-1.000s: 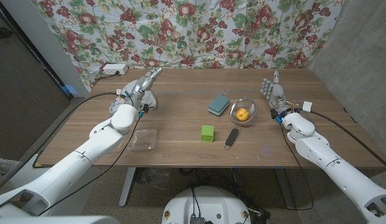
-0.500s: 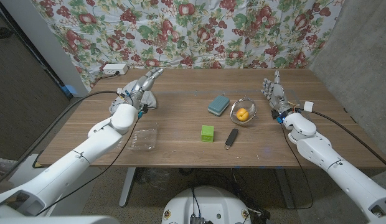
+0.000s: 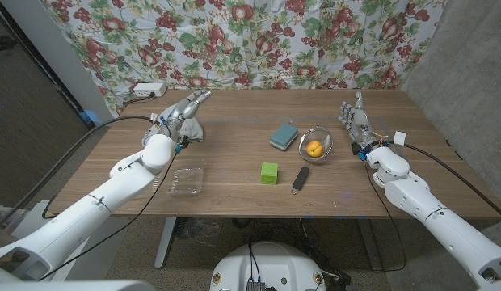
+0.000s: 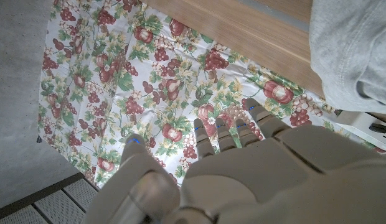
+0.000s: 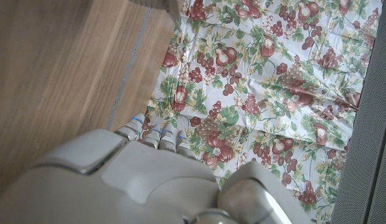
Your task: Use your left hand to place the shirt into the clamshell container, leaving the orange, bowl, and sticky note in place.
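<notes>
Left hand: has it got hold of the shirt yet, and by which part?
No hold yet. The left hand hovers over the grey shirt with fingers extended and nothing between them. The right hand holds nothing either.

From my remote seat I see a wooden table (image 3: 234, 174), a blue sponge (image 3: 284, 136) near its middle, a black oblong tool (image 3: 301, 179) toward the front edge, a floral cloth backdrop (image 3: 258, 40) behind, a white power strip (image 3: 149, 90) at the far left corner.

You are working in a makeshift test room: a wooden table (image 3: 234, 162) on metal legs, a fruit-print cloth (image 3: 234, 40) hung as backdrop, bare grey walls (image 3: 461, 73), loose cables (image 3: 97, 145).
</notes>
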Robot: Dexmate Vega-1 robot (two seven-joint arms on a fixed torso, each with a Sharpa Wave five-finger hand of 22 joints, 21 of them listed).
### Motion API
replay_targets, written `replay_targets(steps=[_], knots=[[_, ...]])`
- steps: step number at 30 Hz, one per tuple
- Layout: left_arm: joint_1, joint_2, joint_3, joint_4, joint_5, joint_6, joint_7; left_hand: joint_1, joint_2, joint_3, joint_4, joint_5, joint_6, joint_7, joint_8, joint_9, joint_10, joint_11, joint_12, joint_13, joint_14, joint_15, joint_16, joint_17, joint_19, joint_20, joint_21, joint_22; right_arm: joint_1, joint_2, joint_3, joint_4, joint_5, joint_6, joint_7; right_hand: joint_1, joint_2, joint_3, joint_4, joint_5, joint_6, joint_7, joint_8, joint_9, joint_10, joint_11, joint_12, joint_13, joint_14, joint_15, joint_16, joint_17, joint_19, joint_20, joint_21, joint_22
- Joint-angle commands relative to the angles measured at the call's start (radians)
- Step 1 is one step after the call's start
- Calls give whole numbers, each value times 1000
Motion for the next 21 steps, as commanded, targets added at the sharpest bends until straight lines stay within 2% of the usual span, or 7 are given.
replay_targets(steps=[1, 4, 6, 9, 13, 15, 21], knots=[[-1, 47, 4, -37, 75, 75, 16, 8, 1, 6, -2, 9, 10, -5, 2, 4, 2, -5, 5, 5, -11, -31, 4, 5, 1, -11, 6, 1, 14, 12, -11, 13, -10, 2, -3, 10, 1, -2, -5, 7, 6, -2, 1, 5, 3, 1, 3, 3, -2, 7, 3, 2, 4, 7, 1, 5], [-6, 46, 11, -33, 94, 78, 23, 8, 0, 6, -2, 10, 5, -3, 0, 4, 2, -5, 4, 6, -12, -32, 4, 5, 1, -10, 6, 1, 15, 13, -10, 16, -12, 4, -5, 10, 1, -1, -5, 7, 6, -2, 1, 5, 3, 3, 3, 3, -2, 4, 3, 2, 3, 7, 1, 5], [-8, 39, 12, -28, 97, 74, 29, 11, 0, 8, -3, 12, 11, -3, -1, 4, 4, -4, 5, 6, -11, -38, 5, 5, 5, -59, 9, 1, 14, 15, -8, 14, -10, 3, -11, 11, 1, -1, -5, 7, 6, -3, 0, 5, 3, 4, 3, 3, -2, 3, 3, 2, 4, 6, 1, 5], [-20, 46, 25, -31, 128, 97, 30, 13, -1, 9, -5, 14, 18, 3, -2, 4, 10, -2, 7, 5, -8, -53, 6, 5, 7, -97, 10, 0, 13, 14, -7, 14, -12, 7, -11, 11, 1, -1, -6, 7, 6, -4, 0, 5, 1, 7, 2, 3, -2, 2, 3, 2, 3, 4, 1, 5], [-32, 48, 43, -26, 175, 118, 44, 13, -1, 9, -5, 14, 14, 2, -4, 4, 10, -3, 6, 5, -8, -54, 6, 5, 5, -91, 9, 0, 13, 15, -6, 16, -12, 13, -10, 11, 1, -1, -6, 7, 6, -4, 0, 5, 3, 5, 3, 3, -3, -7, 2, 2, 2, 0, 1, 5], [-42, 55, 65, -28, 221, 144, 48, 13, -1, 9, -5, 15, 12, 1, -5, 4, 11, -3, 7, 5, -10, -54, 5, 5, 5, -92, 9, 0, 15, 16, -7, 21, -17, 20, -8, 11, 0, 0, -6, 7, 7, -4, 0, 5, 5, 18, 3, 3, -1, -5, 3, 2, 4, -2, 1, 5], [-49, 56, 87, -29, 262, 187, 42, 12, -3, 9, -5, 16, 7, -4, -9, 4, 9, -4, 5, 6, -15, -60, 4, 5, 4, -96, 9, -1, 15, 19, -5, 21, -14, 22, -10, 11, 0, 0, -7, 7, 8, -3, 0, 5, 3, 13, 2, 3, -2, -5, 3, 2, 4, -3, 2, 5]])
